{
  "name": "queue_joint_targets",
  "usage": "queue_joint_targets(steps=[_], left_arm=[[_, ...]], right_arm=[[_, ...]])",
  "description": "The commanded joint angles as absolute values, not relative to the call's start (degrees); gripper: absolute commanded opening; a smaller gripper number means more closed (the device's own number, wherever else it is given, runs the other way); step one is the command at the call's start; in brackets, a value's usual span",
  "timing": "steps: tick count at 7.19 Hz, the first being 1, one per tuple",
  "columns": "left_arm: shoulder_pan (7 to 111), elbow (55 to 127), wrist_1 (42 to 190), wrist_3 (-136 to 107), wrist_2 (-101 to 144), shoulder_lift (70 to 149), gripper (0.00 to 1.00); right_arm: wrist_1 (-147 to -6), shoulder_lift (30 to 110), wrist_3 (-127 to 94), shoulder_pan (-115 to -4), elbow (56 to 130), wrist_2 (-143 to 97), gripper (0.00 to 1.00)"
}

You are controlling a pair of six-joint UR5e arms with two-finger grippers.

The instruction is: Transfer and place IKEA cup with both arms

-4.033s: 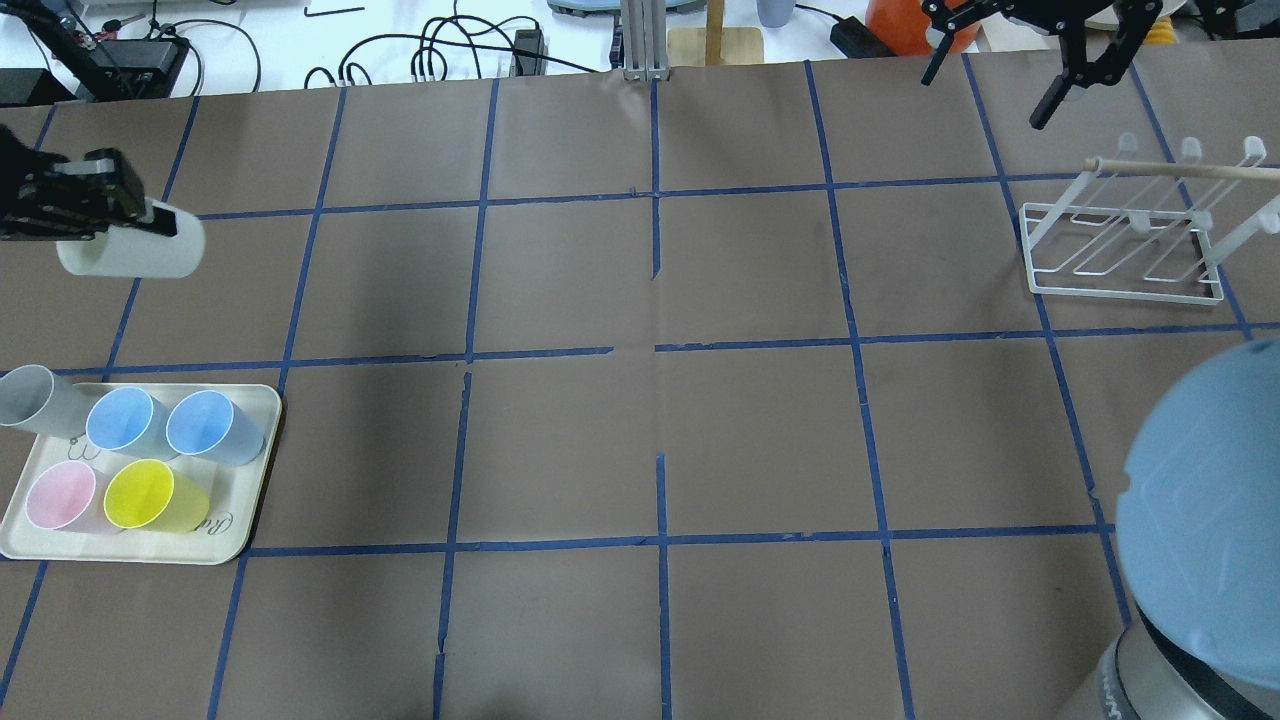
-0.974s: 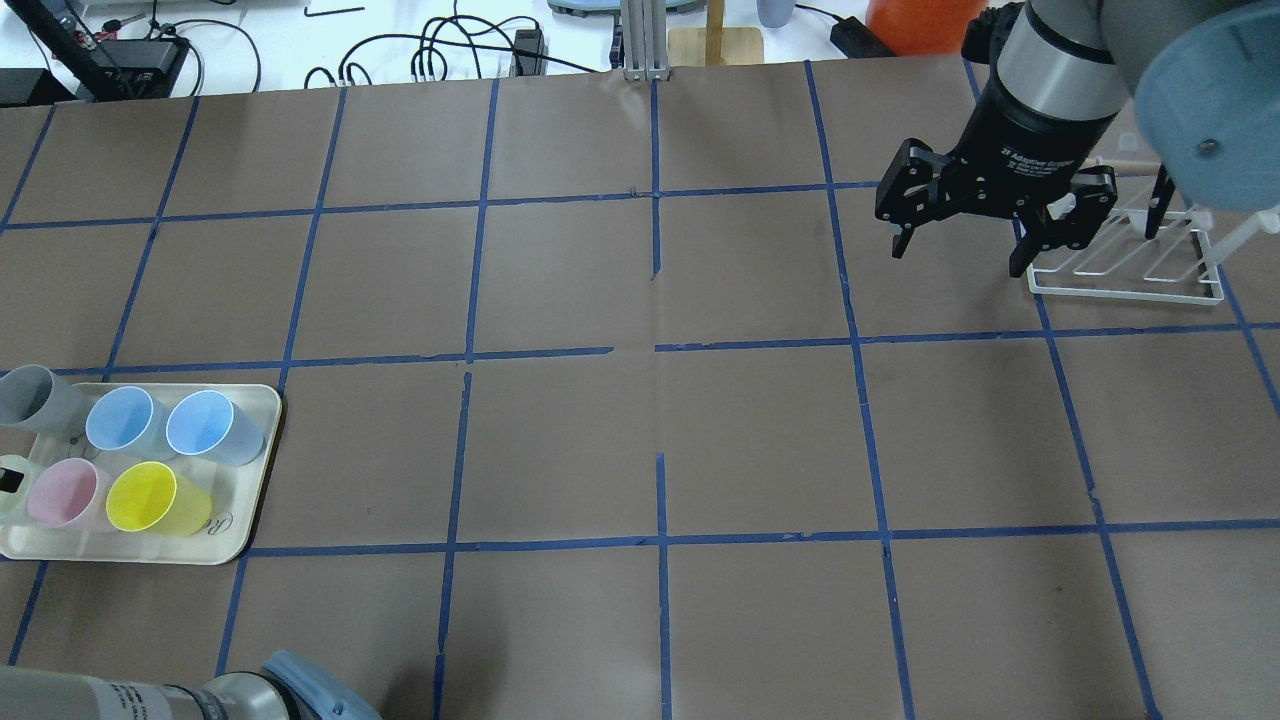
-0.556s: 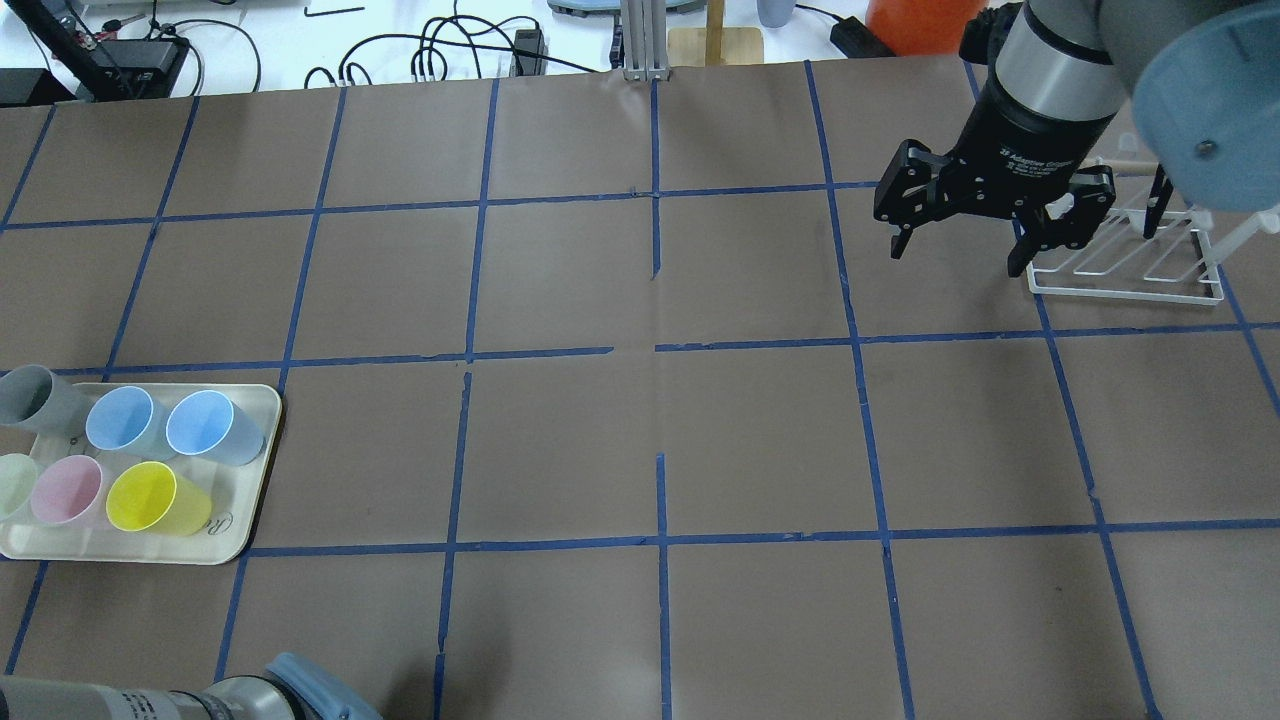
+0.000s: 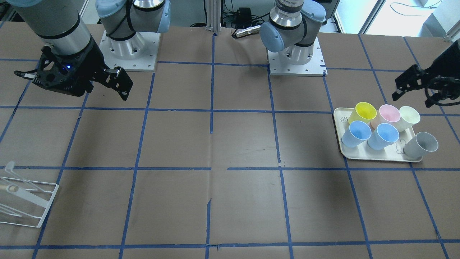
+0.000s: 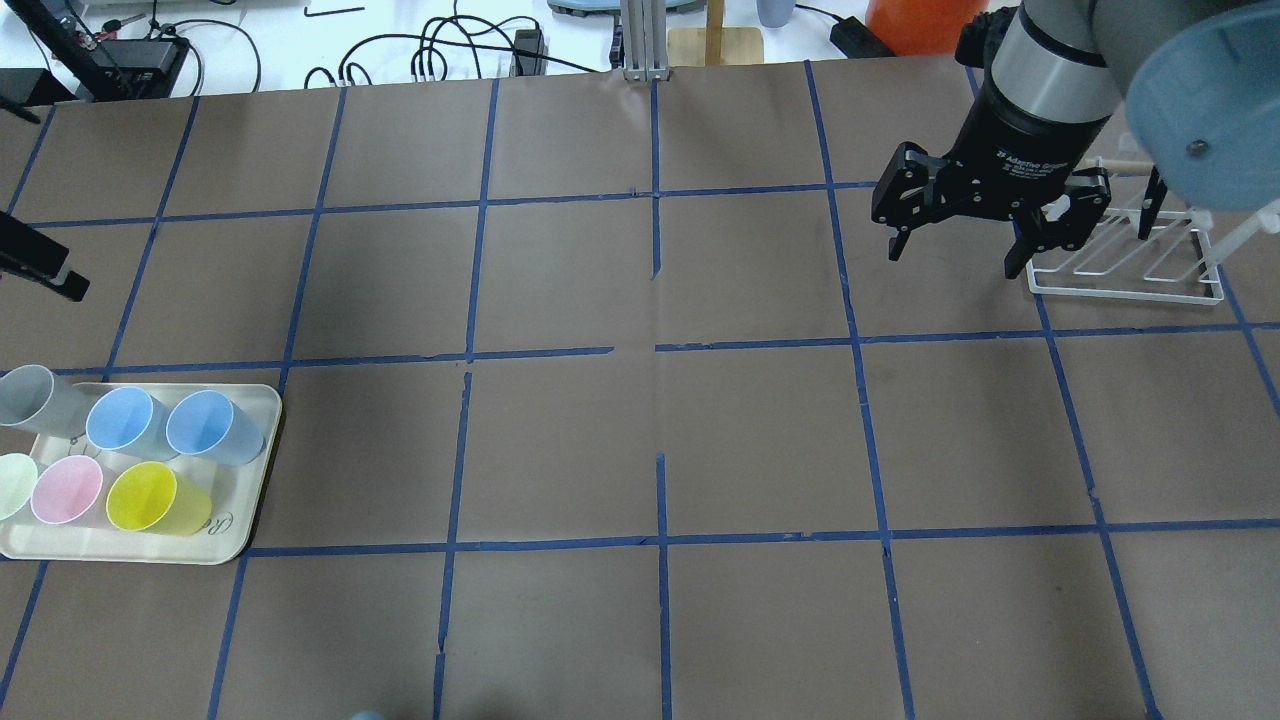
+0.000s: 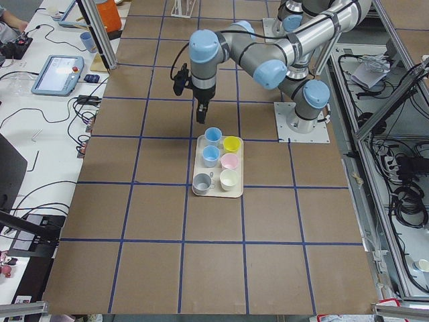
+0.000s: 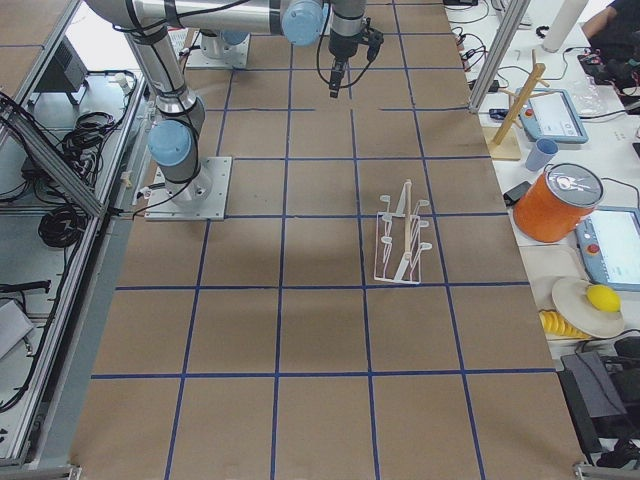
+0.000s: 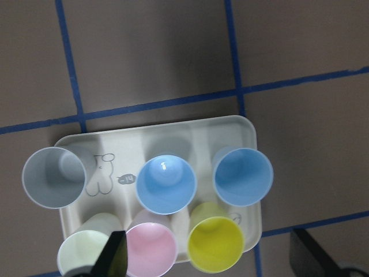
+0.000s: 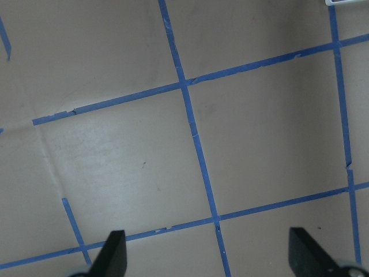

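The IKEA cup point(image 4: 409, 117) is pale cream and stands upright on the cream tray point(image 4: 338, 133), beside the pale pink cup. It also shows at the left edge of the overhead view point(image 5: 10, 485) and in the left wrist view point(image 8: 86, 252). My left gripper point(image 4: 413, 94) is open and empty, raised above the tray's robot-side edge; the left wrist view point(image 8: 207, 259) looks down on the cups from above. My right gripper point(image 5: 955, 245) is open and empty, hanging above the table beside the white wire rack point(image 5: 1120, 270).
The tray point(image 5: 255, 480) also holds a grey cup point(image 5: 30, 395), two blue cups point(image 5: 125, 420), a pale pink cup point(image 5: 65, 490) and a yellow cup point(image 5: 145, 495). The rack point(image 4: 21, 205) stands on the robot's right. Cables and an orange jug lie beyond the far edge.
Four seconds ago my left gripper held the cream cup sideways above the table. The cup now stands on the tray and the left gripper has let go and lifted. The right gripper has come in beside the rack.
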State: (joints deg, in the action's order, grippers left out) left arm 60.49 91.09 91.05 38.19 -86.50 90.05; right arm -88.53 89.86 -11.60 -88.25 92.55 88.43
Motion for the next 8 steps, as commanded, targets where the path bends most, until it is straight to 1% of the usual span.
queue_joint_targets(steps=[1, 2, 4, 6, 7, 8], left_arm=[[75.4, 86.9, 96.9, 21.2, -86.4, 88.3, 1.0], [80.3, 86.1, 97.6, 15.3, -86.4, 88.2, 1.0], [88.1, 87.0, 98.6, 6.2, -88.0, 87.5, 1.0], [89.3, 86.8, 98.0, 4.7, -91.2, 89.0, 1.0], [89.0, 85.9, 98.1, 4.7, -89.8, 87.1, 1.0], [88.1, 85.9, 95.8, 4.7, -89.9, 87.3, 1.0]], right_arm=[[-88.5, 89.8, -11.5, -88.2, 92.6, 88.3, 1.0], [-88.6, 89.8, -11.9, -88.2, 92.6, 88.3, 1.0], [-88.5, 89.7, -11.7, -88.2, 92.8, 88.4, 1.0], [-88.6, 89.8, -11.5, -88.2, 92.7, 88.3, 1.0], [-88.5, 89.9, -11.5, -88.2, 92.7, 88.3, 1.0], [-88.5, 89.9, -11.4, -88.2, 92.7, 88.3, 1.0]])
